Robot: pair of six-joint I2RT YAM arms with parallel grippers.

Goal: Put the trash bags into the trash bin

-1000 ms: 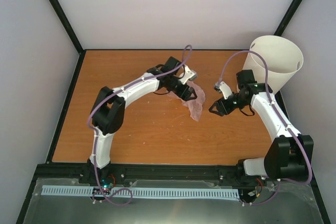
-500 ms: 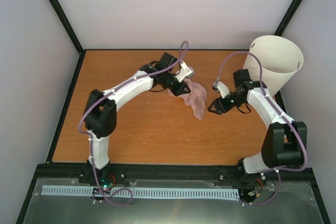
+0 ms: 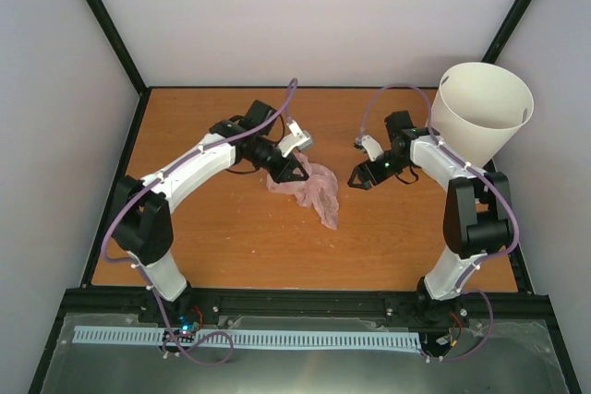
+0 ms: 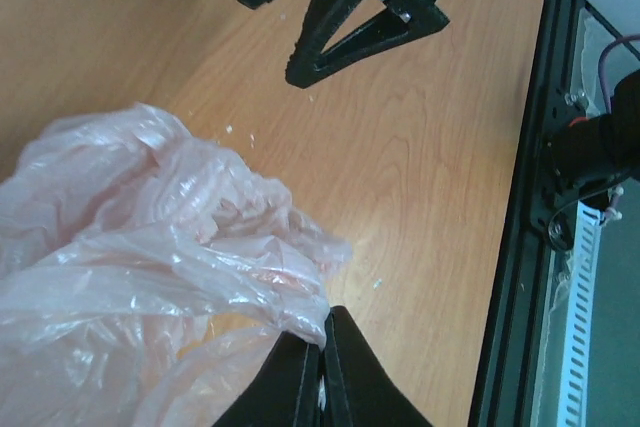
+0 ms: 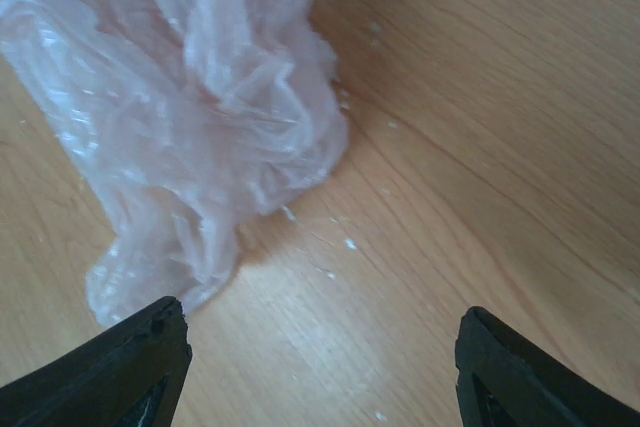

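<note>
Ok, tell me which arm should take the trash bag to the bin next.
Right. The left fingers are shut on the trash bag, so that arm can hand it to the right arm. The right fingers are open and empty beside the bag, and nearer the trash bin.

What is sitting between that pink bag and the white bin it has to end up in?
Only the robot's own right fingers, open, hang between the pink bag and the white bin. Nothing else visible lies between them. The left fingers pinch the bag.
</note>
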